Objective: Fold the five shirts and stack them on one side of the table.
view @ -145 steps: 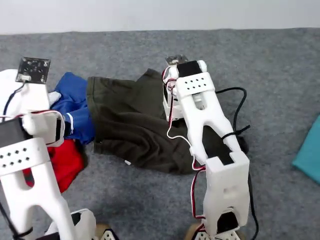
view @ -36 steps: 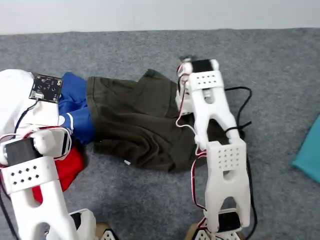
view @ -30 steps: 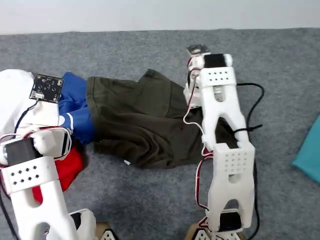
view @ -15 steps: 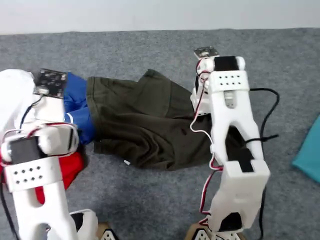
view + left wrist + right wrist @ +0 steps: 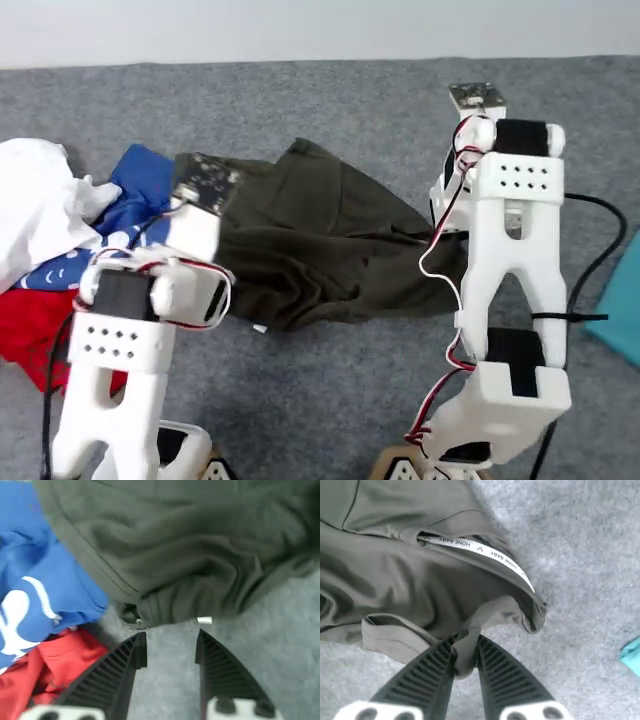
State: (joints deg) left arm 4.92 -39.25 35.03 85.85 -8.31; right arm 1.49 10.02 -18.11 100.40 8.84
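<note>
Olive shirt: the olive shirt (image 5: 320,240) lies crumpled in the middle of the grey table covering (image 5: 300,100), between the two arms.
Long axis: it runs side to side across the table. One end touches the shirt pile by the left arm and the other reaches the right arm.
Which way it points: the collar end, with its white neck tape (image 5: 480,550), is at the right arm's side.
Right gripper: the right gripper (image 5: 466,655) has its fingers nearly together, pinching a fold of the olive shirt (image 5: 395,570) just beside the collar.
Left gripper: the left gripper (image 5: 167,650) has its fingers spread with nothing between them. It is over bare covering just off the olive shirt's (image 5: 190,545) edge, near a small white tag (image 5: 204,620).
Shirt pile: a white shirt (image 5: 35,210), a blue shirt (image 5: 140,195) and a red shirt (image 5: 30,320) are bunched together, unfolded.
High view adds: a teal shirt (image 5: 620,320) lies well apart from the pile, at the far edge beyond the right arm.
Left wrist view adds: white print on the blue shirt (image 5: 35,570), with the red shirt (image 5: 40,675) touching it.
Right wrist view adds: a corner of the teal shirt (image 5: 632,655).
</note>
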